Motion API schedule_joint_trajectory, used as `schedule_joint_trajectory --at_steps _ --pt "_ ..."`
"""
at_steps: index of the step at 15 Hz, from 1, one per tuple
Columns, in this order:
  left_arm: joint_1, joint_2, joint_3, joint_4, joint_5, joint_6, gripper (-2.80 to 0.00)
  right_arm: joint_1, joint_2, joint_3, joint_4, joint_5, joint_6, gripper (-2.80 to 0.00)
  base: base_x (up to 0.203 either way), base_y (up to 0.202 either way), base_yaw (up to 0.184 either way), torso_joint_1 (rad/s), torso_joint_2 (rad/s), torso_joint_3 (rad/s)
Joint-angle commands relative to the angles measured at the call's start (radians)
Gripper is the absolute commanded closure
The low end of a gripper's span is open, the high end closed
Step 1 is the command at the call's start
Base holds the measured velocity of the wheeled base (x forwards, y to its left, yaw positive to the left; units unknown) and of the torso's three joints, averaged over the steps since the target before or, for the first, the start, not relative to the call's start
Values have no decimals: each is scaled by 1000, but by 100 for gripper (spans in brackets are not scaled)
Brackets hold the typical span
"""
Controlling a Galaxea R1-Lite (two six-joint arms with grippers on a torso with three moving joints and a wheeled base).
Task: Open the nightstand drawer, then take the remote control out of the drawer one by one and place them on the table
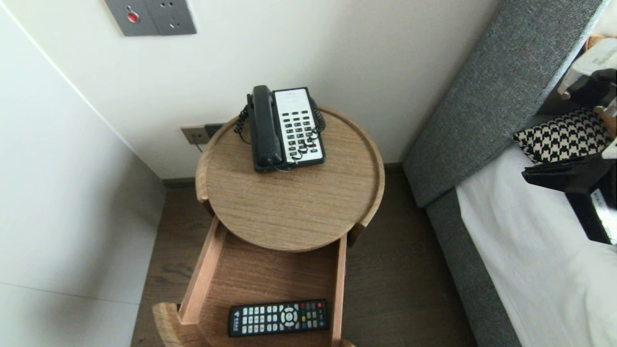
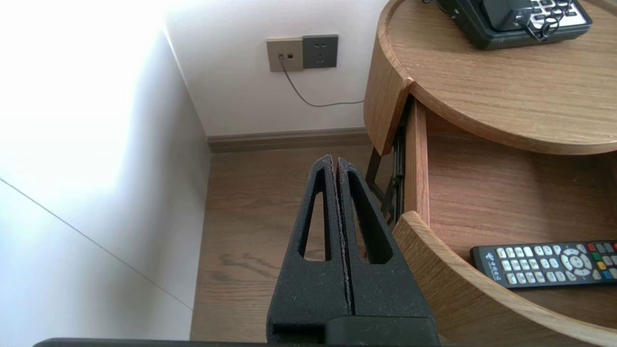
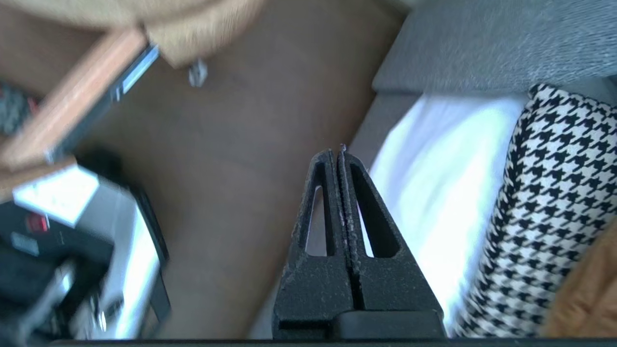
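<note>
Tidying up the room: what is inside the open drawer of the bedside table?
A black remote control lies flat in the drawer, near its front. The drawer's back part is hidden under the tabletop.

Counted were: 1 telephone (image 1: 287, 127) | 1 remote control (image 1: 278, 317) | 1 drawer (image 1: 202, 274) | 1 round tabletop (image 1: 289, 207) | 2 wall socket panels (image 1: 150, 17) (image 1: 200, 134) | 1 houndstooth pillow (image 1: 564, 135) | 1 bed (image 1: 506, 250)

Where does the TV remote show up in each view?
Head view: remote, bottom centre, lying in the open drawer.
Left wrist view: remote, lower right, in that drawer.
Right wrist view: too blurred to tell.
Shared landmark: the drawer's wooden side wall.
</note>
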Motion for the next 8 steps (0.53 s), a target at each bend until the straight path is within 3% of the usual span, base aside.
schedule_joint_trajectory --at_steps 1,8 --pt "0 -2 40 -1 0 0 0 7 63 -58 63 4 2 0 0 0 0 0 0 0" --pt "0 -2 40 -1 1 0 0 102 243 -99 -17 130 18 0 0 0 0 0 0 0"
